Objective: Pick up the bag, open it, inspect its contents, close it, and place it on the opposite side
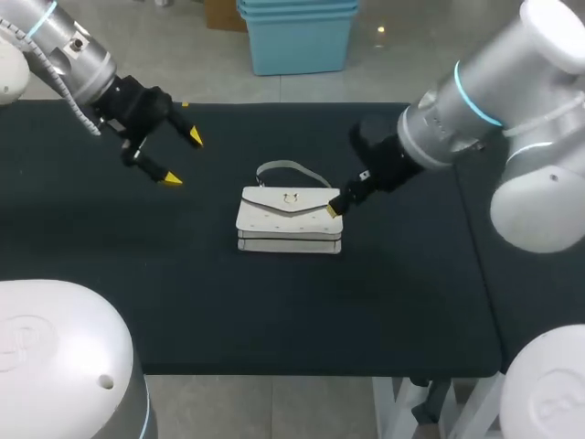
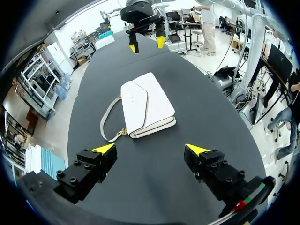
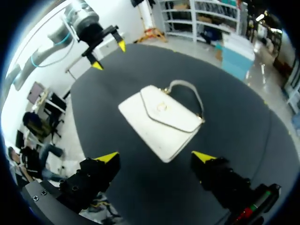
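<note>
Bag (image 1: 289, 219) lies flat mid-table (image 1: 183, 302), flap shut. Strap (image 1: 288, 169) lies loose on side toward far edge. Right gripper (image 1: 340, 206) just above bag's right end, fingers spread, gripping nothing; wrist view shows bag ahead, apart. Left gripper (image 1: 183, 158) toward far-left corner, spread wide, empty, well apart from bag.

White bag (image 1: 289, 219) with pale grey strap (image 1: 291, 167) and gold clasp (image 1: 291, 198); black table (image 1: 411, 293); left gripper (image 2: 150, 149) and right gripper (image 3: 155, 157) black, yellow-tipped.
</note>
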You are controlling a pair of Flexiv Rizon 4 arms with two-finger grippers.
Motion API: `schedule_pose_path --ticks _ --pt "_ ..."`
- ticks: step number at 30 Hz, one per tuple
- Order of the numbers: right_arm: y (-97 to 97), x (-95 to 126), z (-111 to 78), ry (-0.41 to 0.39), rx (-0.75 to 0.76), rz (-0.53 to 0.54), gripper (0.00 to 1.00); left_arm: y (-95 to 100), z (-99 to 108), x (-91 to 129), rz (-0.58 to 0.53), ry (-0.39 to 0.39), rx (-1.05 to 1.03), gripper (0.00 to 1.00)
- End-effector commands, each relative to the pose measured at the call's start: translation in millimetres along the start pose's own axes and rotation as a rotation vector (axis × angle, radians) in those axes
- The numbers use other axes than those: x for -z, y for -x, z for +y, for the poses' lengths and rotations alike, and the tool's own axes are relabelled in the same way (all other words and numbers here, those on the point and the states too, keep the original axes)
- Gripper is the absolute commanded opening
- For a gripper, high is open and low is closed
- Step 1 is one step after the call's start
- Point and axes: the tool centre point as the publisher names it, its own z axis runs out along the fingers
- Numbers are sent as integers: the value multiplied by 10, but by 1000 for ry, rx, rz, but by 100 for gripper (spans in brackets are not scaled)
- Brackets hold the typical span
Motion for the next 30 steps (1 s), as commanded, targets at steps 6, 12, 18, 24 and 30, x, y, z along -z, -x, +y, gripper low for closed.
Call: schedule_pose_path --ticks 6,12,18,24,30 --pt "-32 -87 -27 34 -1 -529 100 31 -82 3 5 26 0 100" --pt "-169 -155 34 95 188 -698 100 52 -108 -140 7 13 -55 100" --pt "-158 -253 106 -40 408 -871 100 84 -66 -145 11 8 -48 100" --pt "-51 -305 252 -263 523 -956 100 96 -53 -154 23 13 -43 100" --pt "-71 -314 351 -255 613 -1070 100 92 -34 -180 34 4 -41 100"
